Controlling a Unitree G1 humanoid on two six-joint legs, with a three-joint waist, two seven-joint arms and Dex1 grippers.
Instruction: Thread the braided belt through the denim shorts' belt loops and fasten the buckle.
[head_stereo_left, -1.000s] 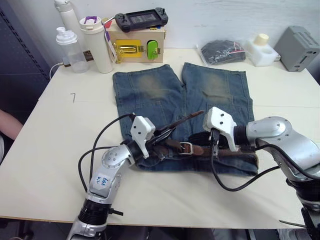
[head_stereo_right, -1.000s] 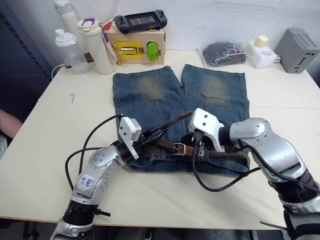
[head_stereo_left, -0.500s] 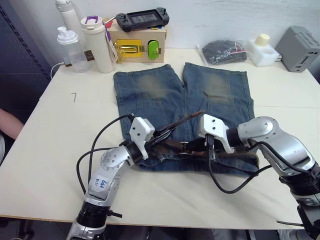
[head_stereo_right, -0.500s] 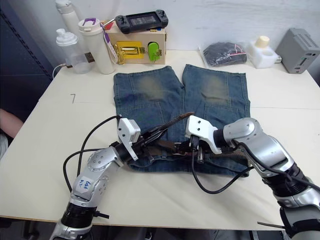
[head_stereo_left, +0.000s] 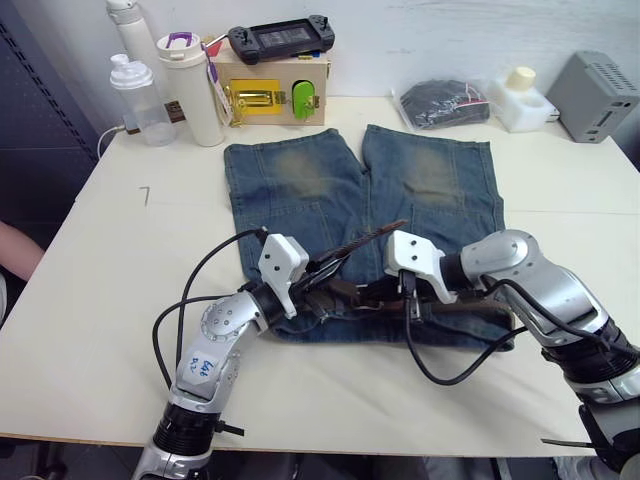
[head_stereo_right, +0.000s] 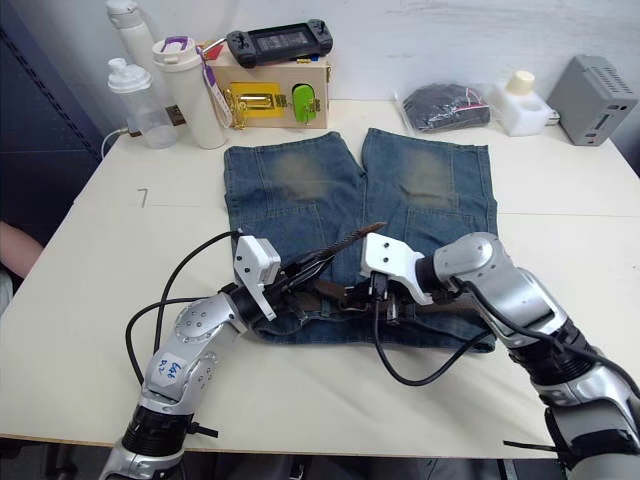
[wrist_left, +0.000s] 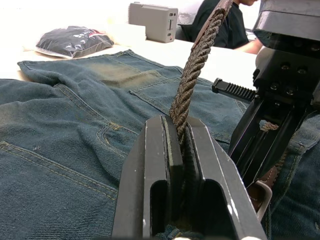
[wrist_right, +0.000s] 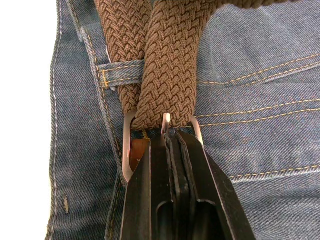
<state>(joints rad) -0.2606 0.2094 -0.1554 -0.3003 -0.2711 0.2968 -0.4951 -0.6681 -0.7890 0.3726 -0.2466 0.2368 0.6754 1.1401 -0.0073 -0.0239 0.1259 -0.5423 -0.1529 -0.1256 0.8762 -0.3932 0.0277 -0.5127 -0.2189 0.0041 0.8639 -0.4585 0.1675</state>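
Note:
The denim shorts lie flat on the table, waistband toward me. The braided belt runs along the waistband, and one end rises slanting up from my left gripper, which is shut on the strap. My right gripper sits close beside the left one, its fingers shut on the silver buckle. Two strands of braid meet at the buckle, one passing under a belt loop. The prong shows at the fingertips.
Along the far edge stand two bottles, a white tumbler, a wooden latch box with a game console on top, a black bag, a white container and a grey box. A person's arm shows at the left.
My right gripper has slid left along the waistband and now covers the buckle, close to the left gripper. The left gripper has held its place on the strap.

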